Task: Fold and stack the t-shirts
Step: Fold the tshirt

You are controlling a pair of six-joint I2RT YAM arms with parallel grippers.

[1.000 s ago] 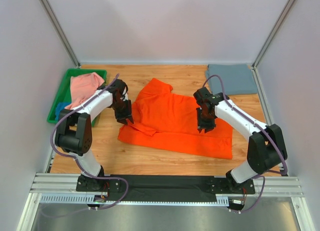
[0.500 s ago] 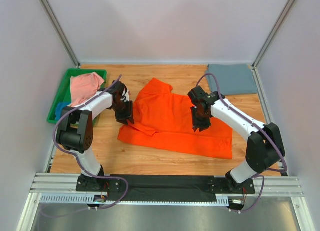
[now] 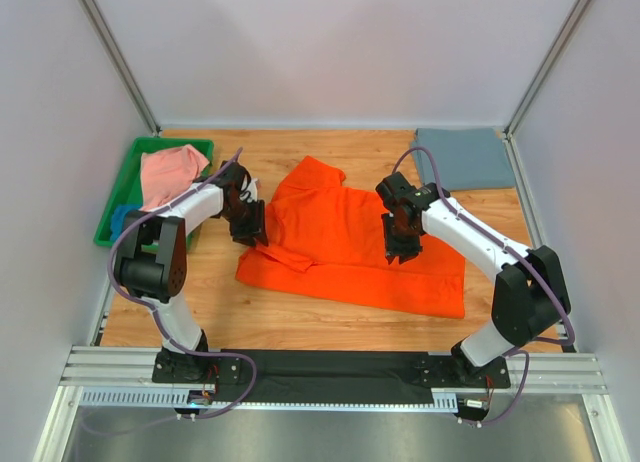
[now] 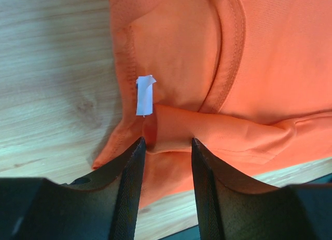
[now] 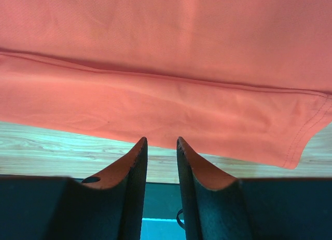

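Wood table (image 3: pixel 300 317), white walls on three sides. Mid-table lies the orange t-shirt (image 3: pixel 340 247), spread but not flat: the top part is rumpled and the collar faces left. The slate grey-blue t-shirt (image 3: pixel 462 158) sits folded in the back right corner, well apart. The green tray (image 3: pixel 113 197) at back left holds the salmon pink t-shirt (image 3: pixel 170 172), draped over its rim. The blue t-shirt (image 3: pixel 120 220) is under that, only a scrap showing.

The left gripper (image 3: pixel 250 232) is down at the orange t-shirt's left edge by the collar. In the wrist view its jaws are moderately apart, straddling a raised fold just below the white tag (image 4: pixel 145 94). Can't tell if the pads touch cloth.

The right gripper (image 3: pixel 400 250) is over the shirt's right half, jaws at a narrow slit with nothing in it. From above, both sets of fingertips show below the gripper bodies. The bottom of the right wrist view is dark and unreadable.
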